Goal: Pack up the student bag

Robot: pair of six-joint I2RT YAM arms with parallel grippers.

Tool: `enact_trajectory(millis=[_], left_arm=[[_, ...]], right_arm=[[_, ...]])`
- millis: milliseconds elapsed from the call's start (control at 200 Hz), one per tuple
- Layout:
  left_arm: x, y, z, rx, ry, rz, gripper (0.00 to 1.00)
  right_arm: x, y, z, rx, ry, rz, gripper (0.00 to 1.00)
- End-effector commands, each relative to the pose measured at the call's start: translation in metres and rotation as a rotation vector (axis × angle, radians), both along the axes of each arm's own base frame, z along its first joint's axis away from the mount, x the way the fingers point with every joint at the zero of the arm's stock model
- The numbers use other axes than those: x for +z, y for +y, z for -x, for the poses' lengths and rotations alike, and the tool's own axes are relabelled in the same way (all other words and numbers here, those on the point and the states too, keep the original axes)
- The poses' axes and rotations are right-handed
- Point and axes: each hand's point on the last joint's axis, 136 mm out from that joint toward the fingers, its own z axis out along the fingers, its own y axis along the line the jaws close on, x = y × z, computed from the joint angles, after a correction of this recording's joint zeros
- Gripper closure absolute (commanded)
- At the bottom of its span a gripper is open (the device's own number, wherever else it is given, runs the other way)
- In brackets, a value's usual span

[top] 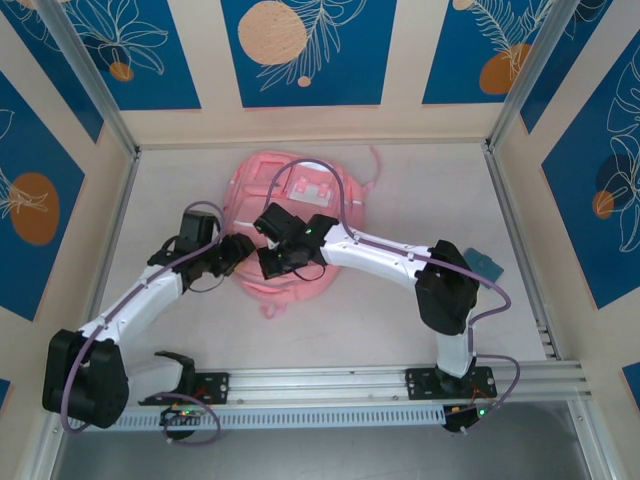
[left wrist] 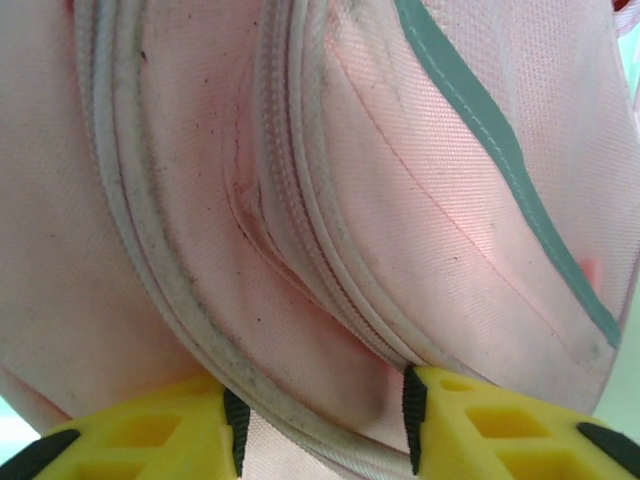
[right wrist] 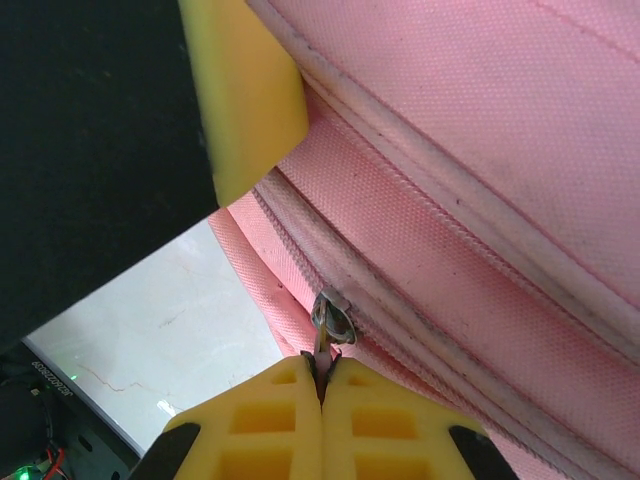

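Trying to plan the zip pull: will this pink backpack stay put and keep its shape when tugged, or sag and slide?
Probably floppy: the student bag creases and bunches between the fingers of the left gripper. It likely drags towards the right gripper, shut on the zipper pull, unless held. Its coarse weave looks grippy rather than slippery.

Top view: bright, even overhead light; faint soft shadows on desk (top: 385, 325); student bag (top: 300, 190) evenly exposed, clearly pink. Left wrist view: fabric weave sharp, yellow fingers (left wrist: 140, 440) at bottom edge blurred. Right wrist view: upper left of frame dark, defocused; zip pull (right wrist: 333, 322) glints; desk bright, glary at lower left.
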Motion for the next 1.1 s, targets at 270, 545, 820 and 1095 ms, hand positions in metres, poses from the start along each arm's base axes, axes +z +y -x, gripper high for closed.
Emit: enact_trajectory(millis=[270,545,820,1095], left_arm=[[-0.006,0.008,-0.004,-0.005,-0.023,-0.050,0.86],[-0.011,0.011,0.000,-0.023,-0.013,-0.087,0.94],[-0.006,0.013,0.003,-0.036,-0.024,-0.104,0.95],[0.006,0.015,0.004,-0.041,-0.042,-0.118,0.95]], right_arm=[[0.004,-0.049,0.007,-0.084,-0.112,0.148,1.00],[-0.018,-0.150,-0.001,-0.257,-0.196,0.394,1.00],[-0.003,-0.171,-0.019,-0.310,-0.235,0.377,1.00],[0.011,-0.155,-0.042,-0.352,-0.211,0.301,1.00]])
